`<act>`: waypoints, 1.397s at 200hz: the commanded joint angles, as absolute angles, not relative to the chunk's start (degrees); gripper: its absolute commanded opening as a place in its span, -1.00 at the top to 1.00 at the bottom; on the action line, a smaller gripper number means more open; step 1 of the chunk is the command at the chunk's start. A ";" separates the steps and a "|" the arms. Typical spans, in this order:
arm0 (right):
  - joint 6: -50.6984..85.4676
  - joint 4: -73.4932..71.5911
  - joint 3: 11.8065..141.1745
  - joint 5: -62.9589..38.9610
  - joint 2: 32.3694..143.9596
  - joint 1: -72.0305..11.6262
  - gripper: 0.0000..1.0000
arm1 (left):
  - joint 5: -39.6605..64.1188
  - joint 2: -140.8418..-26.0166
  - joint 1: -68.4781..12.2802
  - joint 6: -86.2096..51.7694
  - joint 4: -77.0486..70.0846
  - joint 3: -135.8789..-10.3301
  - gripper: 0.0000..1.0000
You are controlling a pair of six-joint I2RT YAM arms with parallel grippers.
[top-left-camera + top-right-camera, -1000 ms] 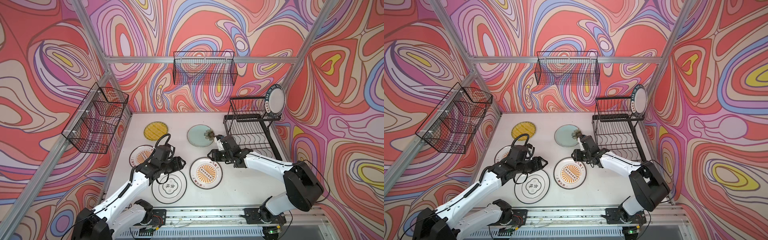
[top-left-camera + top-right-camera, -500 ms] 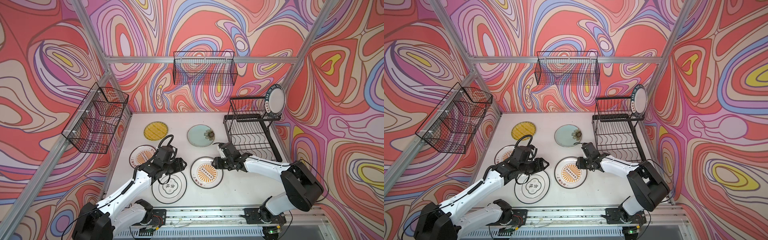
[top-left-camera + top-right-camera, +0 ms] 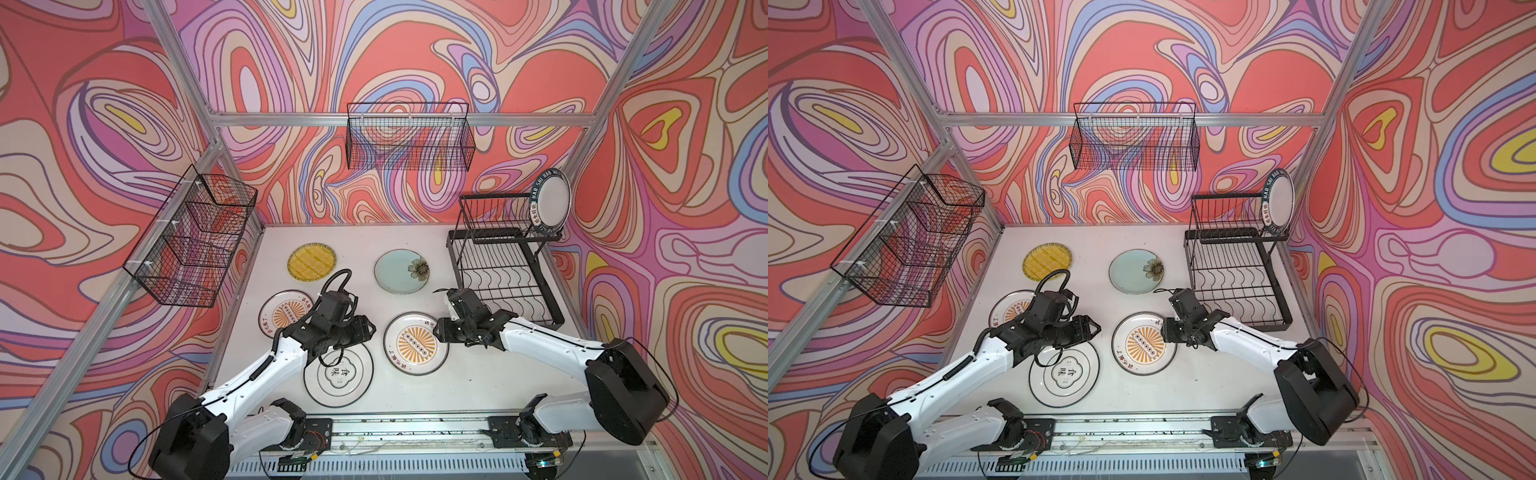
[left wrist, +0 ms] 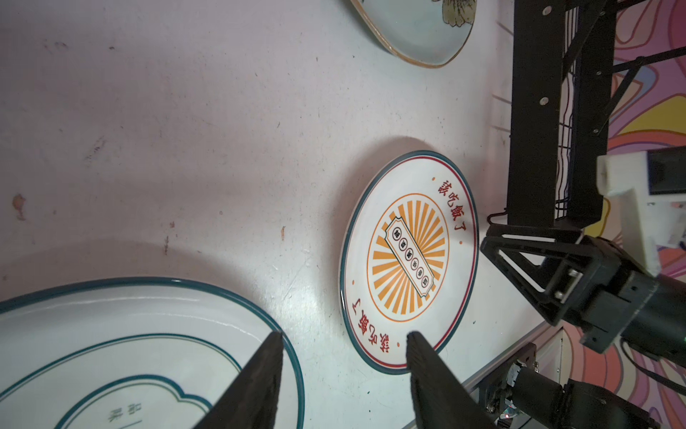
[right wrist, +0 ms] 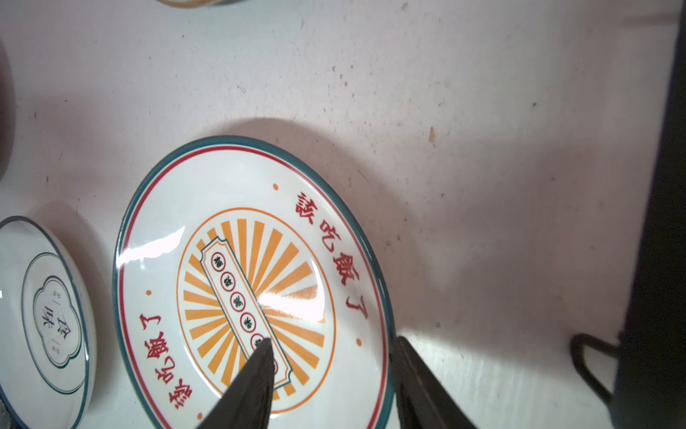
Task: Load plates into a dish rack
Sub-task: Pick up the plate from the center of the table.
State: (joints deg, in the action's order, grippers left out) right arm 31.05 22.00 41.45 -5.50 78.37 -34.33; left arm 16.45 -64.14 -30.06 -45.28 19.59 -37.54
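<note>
A: Progress check, quick. What's loaded?

B: One of six. The white plate with the dark lettered rim (image 3: 549,202) stands on edge at the far end of the upper tier of the dish rack (image 3: 505,272). Lower tier's wavy slots are all bare in both top views.

A: And the rest?

B: Five flat on the table (image 3: 399,399). Yellow striped plate (image 3: 312,261) and pale green flower plate (image 3: 401,272) toward the back, one sunburst plate (image 3: 279,318) beside my left arm, the white plate with Chinese characters (image 3: 338,376) near the front, and the second sunburst plate (image 3: 414,343) nearest the rack, well short of it.

A: Your claws?

B: Right gripper (image 5: 330,347) is spread apart, nothing in it. One finger (image 5: 260,356) hangs just inside the second sunburst plate's rim, the other sits just outside it, so I'm straddling the edge on the rack side. Can't tell if I'm touching it yet. Left gripper (image 4: 343,340) is also parted and holding nothing, hovering over the gap between the characters plate and that same sunburst plate.

A: So which step?

B: My read: lining up a rim pinch on the second sunburst plate with the right claw, left maybe there to steady it. Pickup not done, plate lies flat.

A: Left to do?

B: Five plates to lift, tip upright and slot. Plenty of free slots, so room isn't the worry; a glossy rim slipping is
</note>
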 commanded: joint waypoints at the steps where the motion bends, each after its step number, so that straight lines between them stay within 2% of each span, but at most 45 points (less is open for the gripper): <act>1: 32.26 25.22 39.74 -3.48 76.82 -34.58 -0.06 | 15.91 -65.23 -30.67 -45.62 18.81 -39.35 -0.12; 100: 41.12 13.05 33.15 -11.61 79.48 -34.56 0.02 | 16.61 -66.82 -31.64 -45.43 17.16 -40.08 -0.12; 135: 44.63 10.68 32.83 -11.69 82.34 -34.54 0.08 | 16.37 -66.63 -31.74 -45.33 17.31 -40.25 -0.12; 186: 49.36 7.39 31.59 -8.78 85.24 -34.55 0.28 | 16.39 -66.82 -31.75 -45.36 17.04 -39.91 -0.11; 279: 49.48 7.40 31.55 -7.28 85.58 -34.59 0.60 | 16.00 -66.61 -31.80 -45.44 17.05 -39.11 -0.11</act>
